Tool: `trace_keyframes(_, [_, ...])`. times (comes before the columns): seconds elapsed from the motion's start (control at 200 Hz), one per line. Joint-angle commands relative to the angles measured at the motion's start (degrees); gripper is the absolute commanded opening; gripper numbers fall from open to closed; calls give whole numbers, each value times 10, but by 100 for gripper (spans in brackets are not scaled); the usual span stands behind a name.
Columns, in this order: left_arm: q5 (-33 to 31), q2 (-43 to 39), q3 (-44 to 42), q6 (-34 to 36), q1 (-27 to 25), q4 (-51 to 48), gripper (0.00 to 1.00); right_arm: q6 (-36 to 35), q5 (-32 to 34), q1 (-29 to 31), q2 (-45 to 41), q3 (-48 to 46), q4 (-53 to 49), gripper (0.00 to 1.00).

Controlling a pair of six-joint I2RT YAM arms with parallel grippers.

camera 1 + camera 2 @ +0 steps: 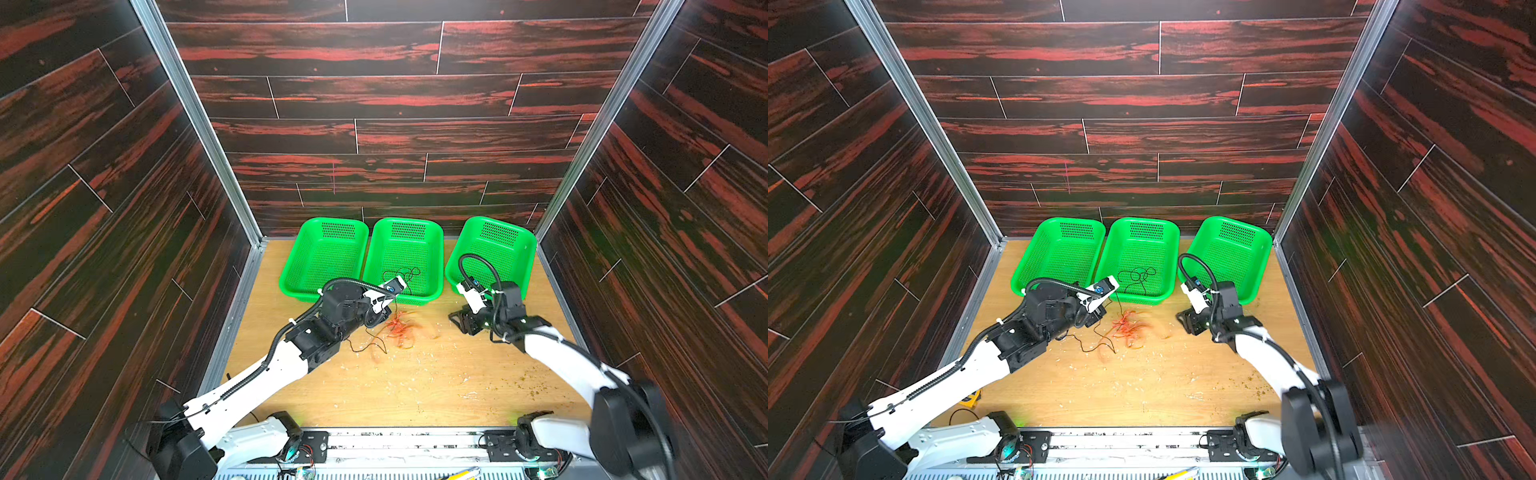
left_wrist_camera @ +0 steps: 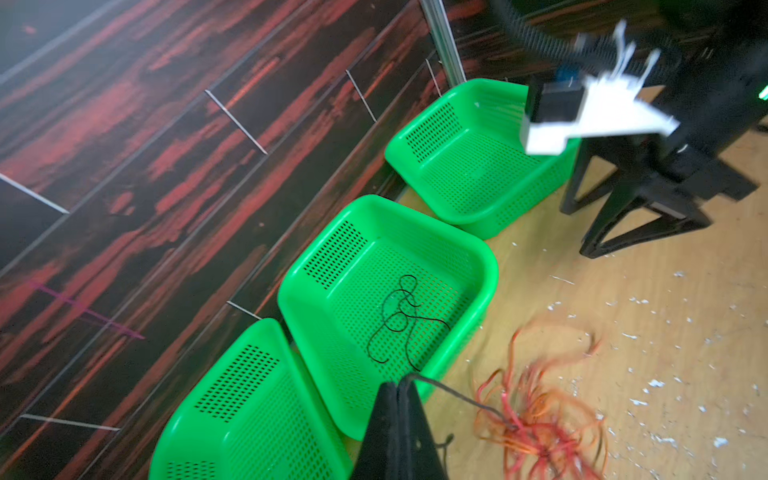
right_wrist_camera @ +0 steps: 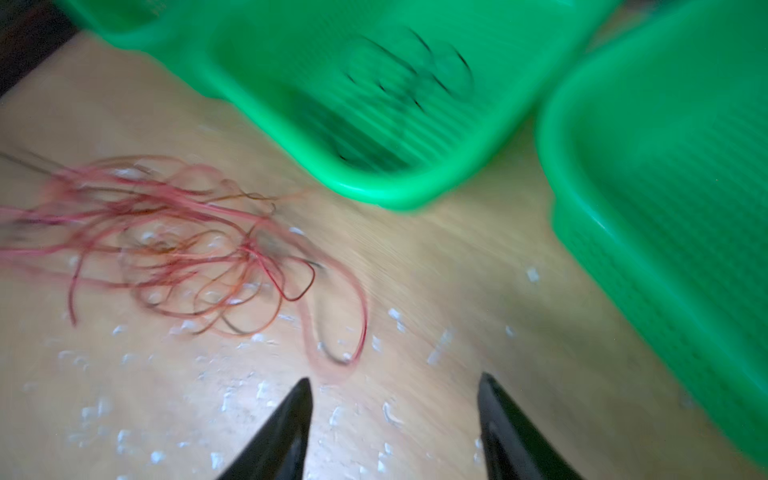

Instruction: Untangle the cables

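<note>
The red and orange cables lie in one tangled, blurred heap on the wooden table in front of the middle green basket; the heap also shows in the wrist views. A black cable curls in loose loops inside that basket. Another runs from my left gripper, which is shut on it, into the heap. More black cable trails on the table. My right gripper hangs open just right of the heap, with nothing between its fingers.
A green basket stands left of the middle one and another to its right, all against the back wall. Dark wood-pattern walls close in the table on three sides. White and greenish crumbs litter the wooden tabletop.
</note>
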Motion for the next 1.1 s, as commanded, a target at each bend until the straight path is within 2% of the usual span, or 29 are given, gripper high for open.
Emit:
trace_keyframes(0.0, [17, -7, 26, 14, 1, 3, 0, -59, -57, 55, -33, -11, 42, 69])
trace_keyframes(0.205, [20, -20, 26, 22, -3, -16, 0, -136, -29, 147, 13, 27, 79, 70])
trace_keyframes(0.311, [28, -27, 26, 24, -5, -20, 0, -156, -41, 161, 53, 39, 125, 70])
trace_keyframes(0.386, [37, -32, 27, 26, -6, -25, 0, -173, -78, 169, 71, 36, 166, 71])
trace_keyframes(0.576, [69, -36, 39, 39, -8, -47, 0, -223, -116, 175, 104, -13, 312, 71])
trace_keyframes(0.636, [77, -35, 41, 41, -9, -53, 0, -264, -138, 175, 115, -14, 307, 71])
trace_keyframes(0.772, [87, -36, 45, 45, -11, -58, 0, -282, -178, 175, 139, -1, 299, 70])
trace_keyframes(0.912, [110, -37, 48, 50, -12, -62, 0, -295, -169, 175, 176, 11, 310, 73])
trace_keyframes(1.097, [125, -35, 51, 57, -13, -60, 0, -309, -206, 174, 220, 29, 298, 73])
